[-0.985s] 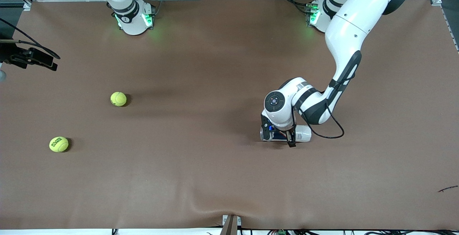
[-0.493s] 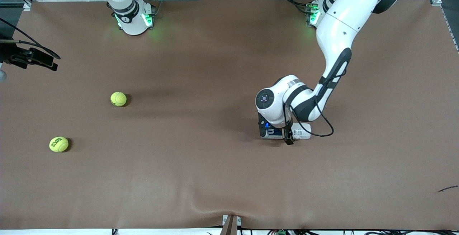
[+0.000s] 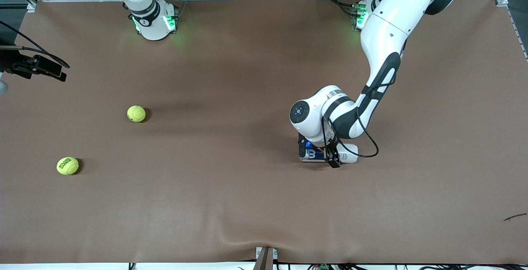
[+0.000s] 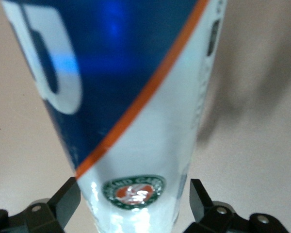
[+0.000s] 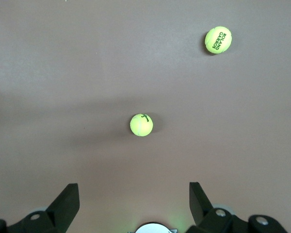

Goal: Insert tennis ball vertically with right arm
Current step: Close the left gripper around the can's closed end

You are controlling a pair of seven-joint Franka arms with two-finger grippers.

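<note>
Brown table. Left gripper, low at the table, straddles a lying blue-and-white ball can, fingers spread beside it. Right gripper, fingers apart, waits above two tennis balls: nearer ball, farther ball.

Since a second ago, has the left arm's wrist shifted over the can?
Yes. Against the unmoved can lying on the table, the wrist moved toward the right arm's end and slightly farther from the camera.

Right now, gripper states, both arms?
Left gripper: open, fingers straddling the tennis ball can lying on the table.
Right gripper: open, empty, over the tennis balls.
</note>
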